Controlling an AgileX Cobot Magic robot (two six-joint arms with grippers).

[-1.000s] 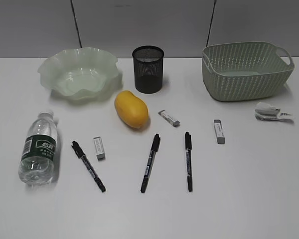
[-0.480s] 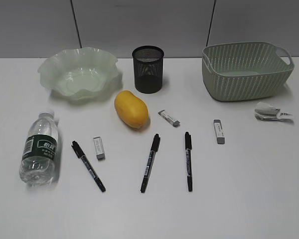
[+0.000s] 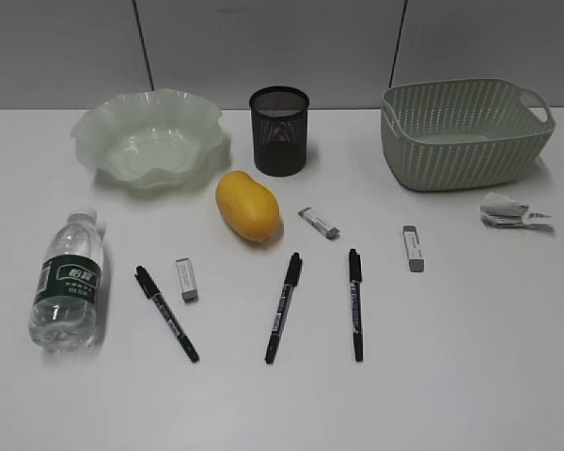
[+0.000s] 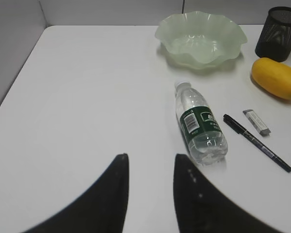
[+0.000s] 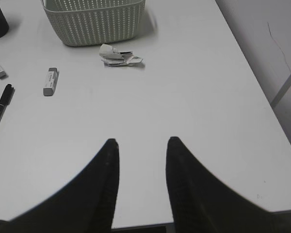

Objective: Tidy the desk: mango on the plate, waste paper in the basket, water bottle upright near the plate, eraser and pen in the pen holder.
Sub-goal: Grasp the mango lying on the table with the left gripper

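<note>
**While both grippers are waiting apart, desk clutter is lying untouched**

While the left gripper [image 4: 150, 162] and right gripper [image 5: 139, 145] are hovering with fingers parted and holding nothing, the water bottle [image 3: 67, 282] is lying on its side on the desk [image 3: 470, 357], in front of the plate [image 3: 148, 133]. The mango [image 3: 247, 206] is sitting between plate and pen holder [image 3: 279, 131]. The waste paper [image 3: 509, 210] is lying just beside the basket [image 3: 465, 132].
</note>
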